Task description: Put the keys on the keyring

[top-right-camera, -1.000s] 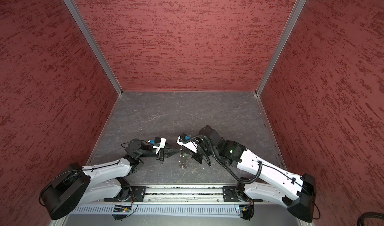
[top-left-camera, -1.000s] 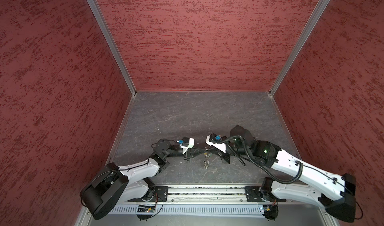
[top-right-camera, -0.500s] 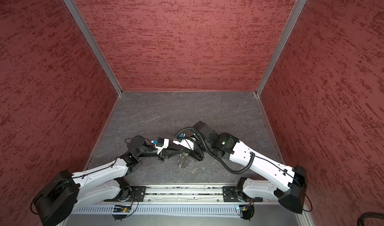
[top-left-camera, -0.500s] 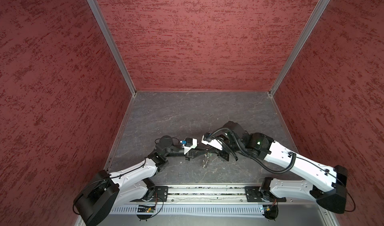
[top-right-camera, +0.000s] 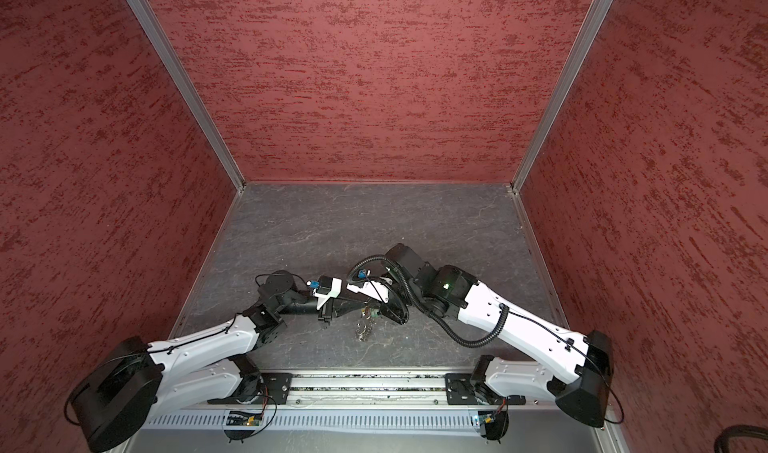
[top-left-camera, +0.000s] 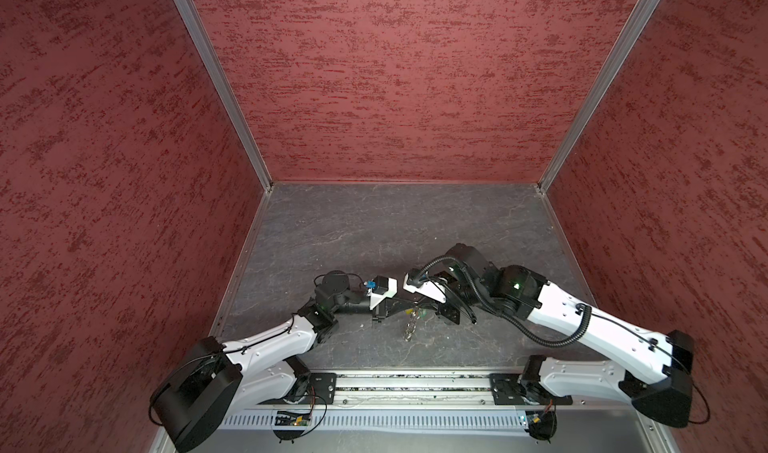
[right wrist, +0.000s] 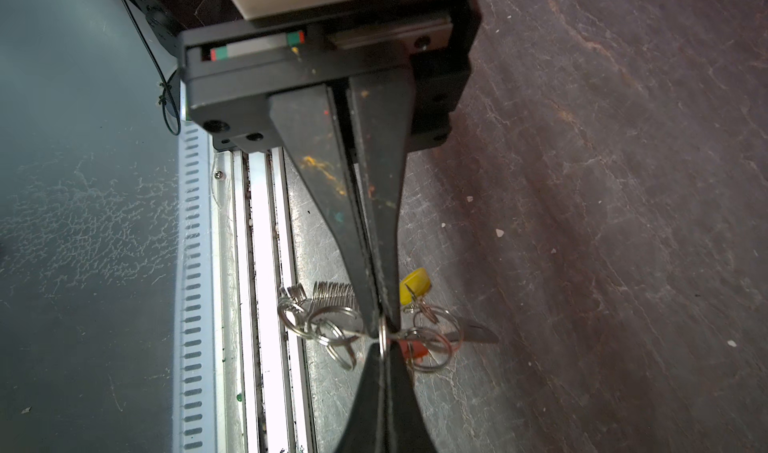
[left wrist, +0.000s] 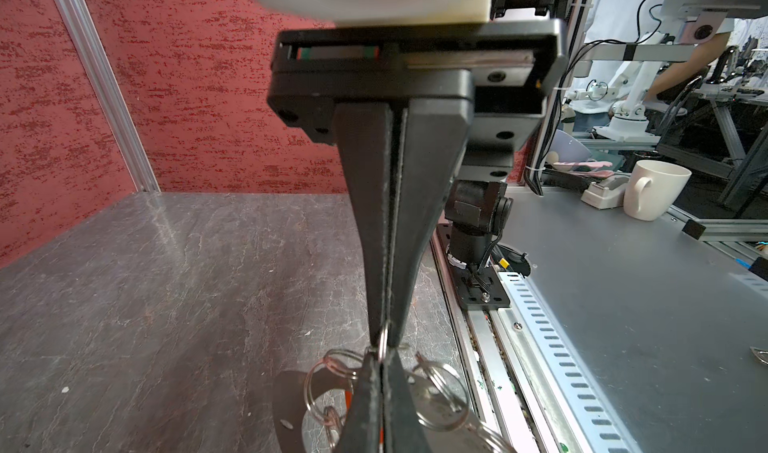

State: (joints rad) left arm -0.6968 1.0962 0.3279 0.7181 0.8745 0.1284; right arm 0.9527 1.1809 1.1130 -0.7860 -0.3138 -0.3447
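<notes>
The keyring [top-left-camera: 409, 329] is a string of small silver rings that hangs clear of the grey floor between my two grippers, seen in both top views. My left gripper [left wrist: 384, 340] and my right gripper [right wrist: 382, 331] meet tip to tip, and each is shut on the same silver ring [right wrist: 382, 344] of the keyring. More rings [right wrist: 318, 322] spread to either side of the tips. A yellow key [right wrist: 415, 281] and a red key [right wrist: 417, 350] hang among them just beyond the right fingertips. In a top view the left gripper [top-left-camera: 410, 304] and right gripper [top-left-camera: 420, 305] touch over the floor's front middle.
A metal rail [top-left-camera: 407, 385] carrying both arm bases runs along the floor's front edge, close under the hanging rings. Red walls [top-left-camera: 395, 97] close the back and both sides. A white mug [left wrist: 652, 189] stands on the grey bench outside the cell.
The right arm has swung in toward the left and its elbow has lifted. Both wrists sit a little farther back. The keyring still hangs between the tips.
</notes>
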